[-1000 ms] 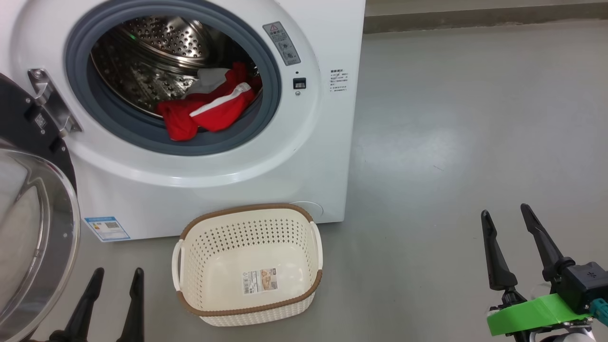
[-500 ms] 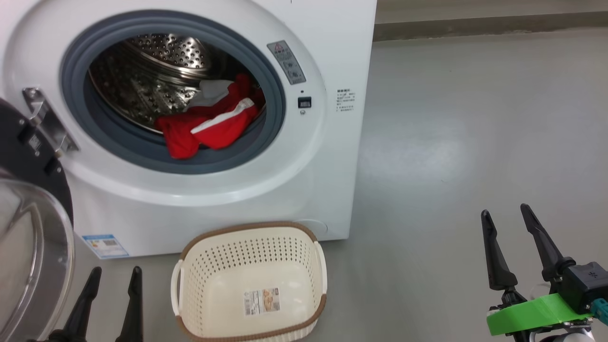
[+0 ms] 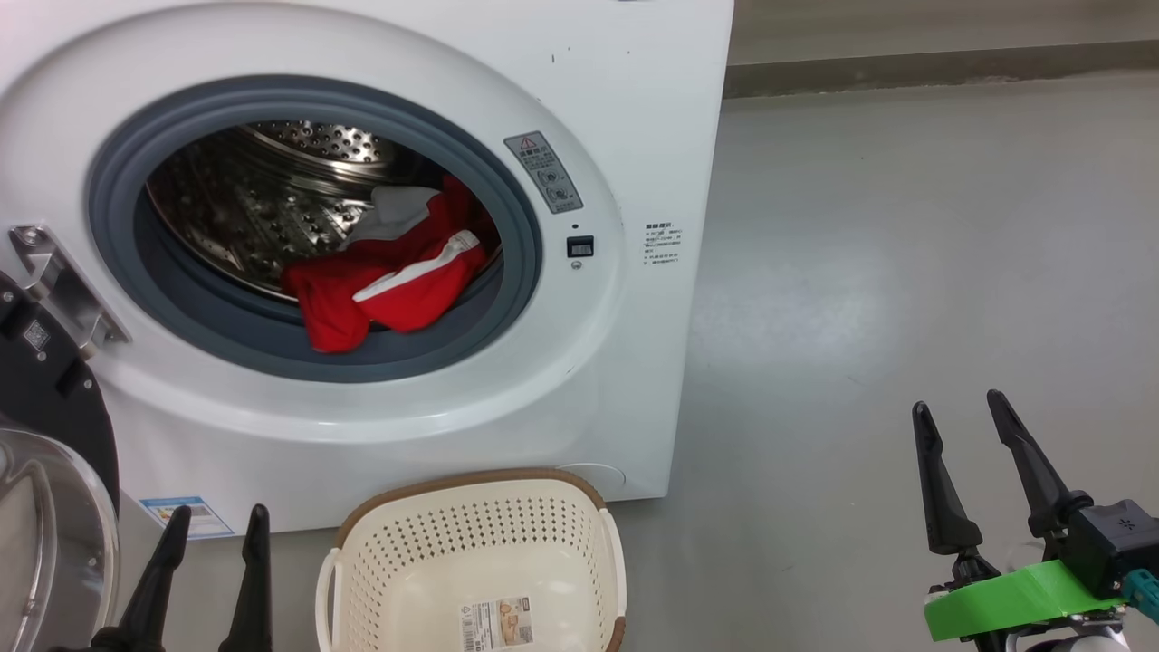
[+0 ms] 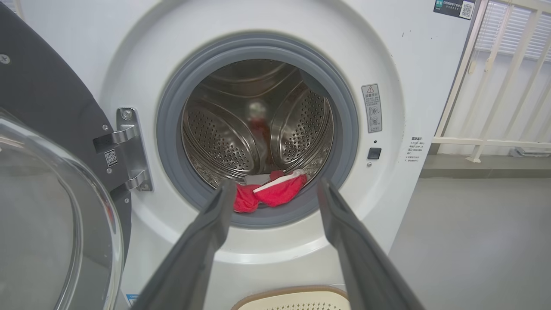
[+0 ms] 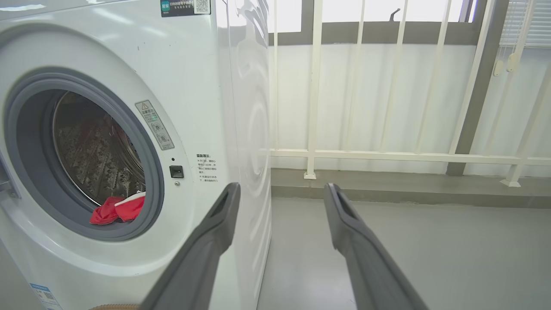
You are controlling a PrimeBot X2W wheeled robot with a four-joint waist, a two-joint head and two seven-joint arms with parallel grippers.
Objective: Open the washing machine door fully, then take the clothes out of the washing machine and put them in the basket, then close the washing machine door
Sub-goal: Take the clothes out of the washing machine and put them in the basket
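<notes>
The white washing machine (image 3: 634,109) stands with its round door (image 3: 45,507) swung open to the left, glass bowl facing out, also at the left of the left wrist view (image 4: 51,224). Red clothes (image 3: 389,290) with white trim lie at the drum's front lip (image 4: 275,193), a pale piece on top. On the floor before the machine sits the cream basket (image 3: 471,561), with just a sticker on its bottom. My left gripper (image 3: 217,521) is open at the lower left, beside the basket. My right gripper (image 3: 958,406) is open over bare floor at the lower right.
Grey floor (image 3: 905,272) stretches to the machine's right. A white railing (image 5: 387,155) and low kerb run along the wall behind. The door hinge bracket (image 3: 54,290) juts out at the drum's left side.
I have driven forward toward the machine, so the machine and basket sit lower in the picture. Both grippers stay open and move along with me.
</notes>
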